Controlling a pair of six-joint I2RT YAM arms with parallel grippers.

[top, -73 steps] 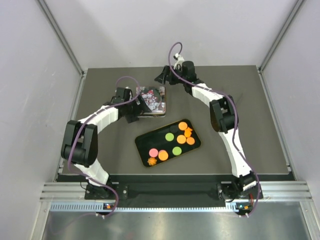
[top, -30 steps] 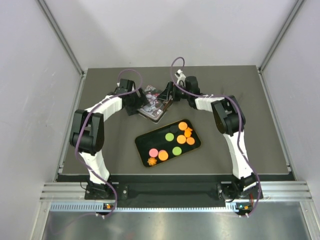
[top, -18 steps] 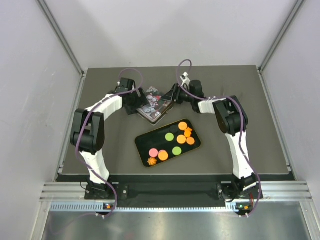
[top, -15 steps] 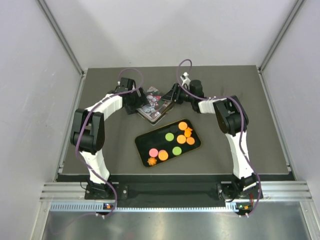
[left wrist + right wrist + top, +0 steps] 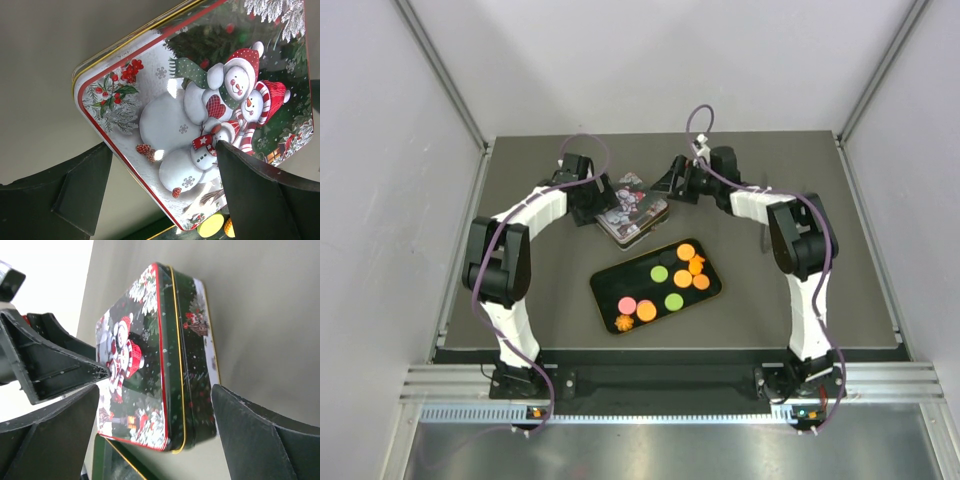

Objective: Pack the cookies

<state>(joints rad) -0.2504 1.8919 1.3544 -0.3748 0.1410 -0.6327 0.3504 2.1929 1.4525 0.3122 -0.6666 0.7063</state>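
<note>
Cookie tray (image 5: 612, 287): nearest the arm bases, on the table (image 5: 840, 260), well short of both claws – a dark gold-rimmed tray, the round cookies (image 5: 672, 277) in orange, green and pink loose on it, none in a claw.

Tray and tin: the tray's far edge sits just beside the near corner of the tin; the left wrist view catches a yellow cookie peeping past that corner.

Christmas tin (image 5: 633, 212): beyond the tray, between the two claws, turned diamond-wise to the table edge. The snowman lid (image 5: 200, 115) sits on the tin body (image 5: 196, 365), the seam looking even along the side the right wrist view shows, so the cookies on the tray have no way in as it stands.

Left claw (image 5: 593, 203): spread wide at the tin's left side; in its own view one finger (image 5: 260, 195) lies over the lid's picture and the other rests out on the table, holding nothing – a stance that would steady the tin or catch the lid's rim, I judge.

Right claw (image 5: 675, 182): beyond the tin's right corner and apart from it, fingers wide and empty, the tin's side wall framed between them.

Stage: a shut tin with cookies outside fits a tin waiting to be opened – or one closed with these still left out.
</note>
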